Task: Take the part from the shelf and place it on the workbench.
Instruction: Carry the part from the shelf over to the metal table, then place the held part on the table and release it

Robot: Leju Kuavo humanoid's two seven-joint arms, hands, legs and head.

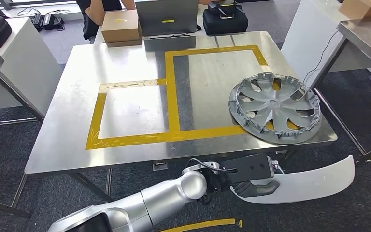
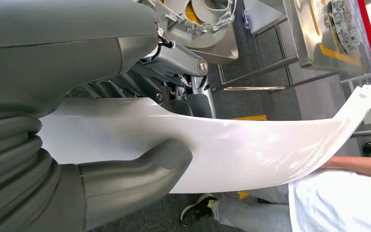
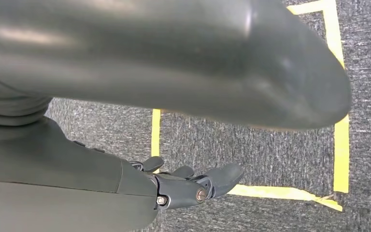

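Left hand (image 1: 251, 181) grips white part (image 1: 314, 183) at one end, low, just in front of bench (image 1: 67, 145) | right hand (image 3: 193, 186) hangs over floor, holds nothing, fingers loosely curled | tip: lift part above bench edge, lay it flat, away from hubcap (image 1: 275, 106).

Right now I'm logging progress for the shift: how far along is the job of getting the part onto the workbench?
Done: the white curved part is off the shelf, gripped by the left hand. In hand: it hangs below the near edge of the workbench, not yet over it. Left: lift it and set it on the steel top, where a grey wheel cover already lies. The right hand holds nothing.
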